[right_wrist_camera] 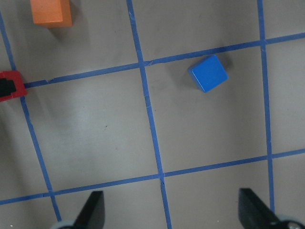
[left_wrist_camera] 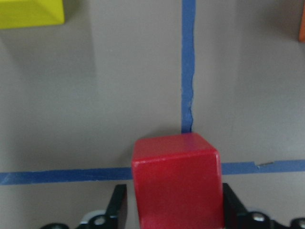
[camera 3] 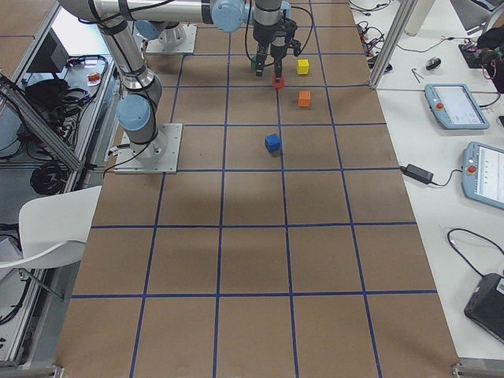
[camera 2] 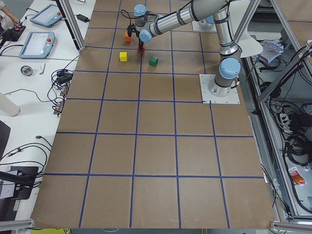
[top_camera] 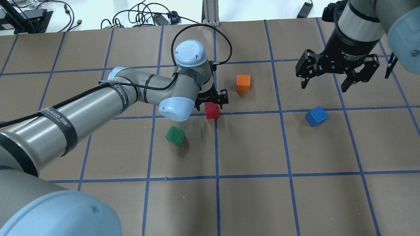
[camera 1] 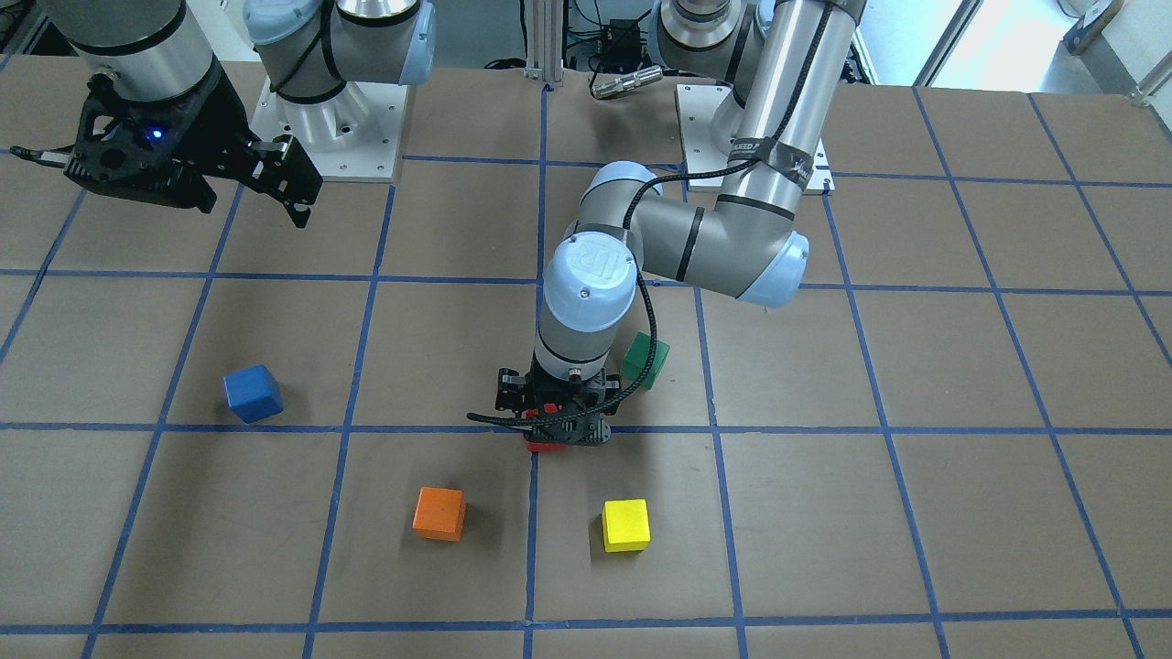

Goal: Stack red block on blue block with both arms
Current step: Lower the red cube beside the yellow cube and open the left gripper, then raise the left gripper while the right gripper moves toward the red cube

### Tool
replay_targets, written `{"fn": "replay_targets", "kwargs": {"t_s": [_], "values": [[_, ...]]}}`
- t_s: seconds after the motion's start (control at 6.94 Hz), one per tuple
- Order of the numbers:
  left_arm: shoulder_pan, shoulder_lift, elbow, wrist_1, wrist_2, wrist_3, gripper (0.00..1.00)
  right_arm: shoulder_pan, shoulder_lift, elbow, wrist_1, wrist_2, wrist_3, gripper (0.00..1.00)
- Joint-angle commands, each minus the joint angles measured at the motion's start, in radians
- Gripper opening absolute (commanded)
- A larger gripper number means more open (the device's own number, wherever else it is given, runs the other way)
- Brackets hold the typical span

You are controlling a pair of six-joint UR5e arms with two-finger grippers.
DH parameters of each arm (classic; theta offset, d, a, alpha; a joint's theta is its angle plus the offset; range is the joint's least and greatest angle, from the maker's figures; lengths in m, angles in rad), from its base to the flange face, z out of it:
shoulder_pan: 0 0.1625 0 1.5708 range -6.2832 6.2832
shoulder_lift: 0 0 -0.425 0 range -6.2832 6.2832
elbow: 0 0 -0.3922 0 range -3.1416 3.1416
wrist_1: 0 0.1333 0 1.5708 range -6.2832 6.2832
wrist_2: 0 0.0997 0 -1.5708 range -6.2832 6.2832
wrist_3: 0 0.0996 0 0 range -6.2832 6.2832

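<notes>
The red block (top_camera: 212, 110) sits on the table at a blue tape crossing; it also shows in the left wrist view (left_wrist_camera: 176, 181) and in the front view (camera 1: 547, 447). My left gripper (top_camera: 212, 103) points straight down over it, its fingers open on either side of the block. The blue block (top_camera: 316, 116) lies on its own to the right; it also shows in the right wrist view (right_wrist_camera: 208, 73). My right gripper (top_camera: 324, 86) hangs open and empty above the table, behind the blue block.
An orange block (top_camera: 243, 83) lies just beyond the red one. A green block (top_camera: 175, 135) lies near the left arm's forearm. A yellow block (camera 1: 625, 524) lies next to the orange one (camera 1: 439, 513). Brown paper with a blue tape grid covers the table (top_camera: 256, 196).
</notes>
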Motion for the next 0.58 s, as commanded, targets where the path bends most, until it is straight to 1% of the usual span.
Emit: {"fn": "replay_targets", "kwargs": {"t_s": [0.0, 0.14, 0.29, 0.43], "values": [[0.062, 0.115, 0.006, -0.078, -0.031, 0.097, 1.0, 0.001, 0.001, -0.004, -0.002, 0.002, -0.001, 1.0], [0.116, 0.194, 0.033, -0.195, 0.018, 0.222, 1.0, 0.001, 0.004, -0.006, 0.0, 0.002, -0.005, 1.0], [0.185, 0.27, 0.078, -0.353, 0.064, 0.358, 1.0, 0.001, 0.007, -0.01, -0.006, -0.027, -0.037, 1.0], [0.231, 0.345, 0.134, -0.526, 0.066, 0.417, 1.0, 0.003, 0.028, -0.004, -0.046, -0.018, -0.021, 1.0]]}}
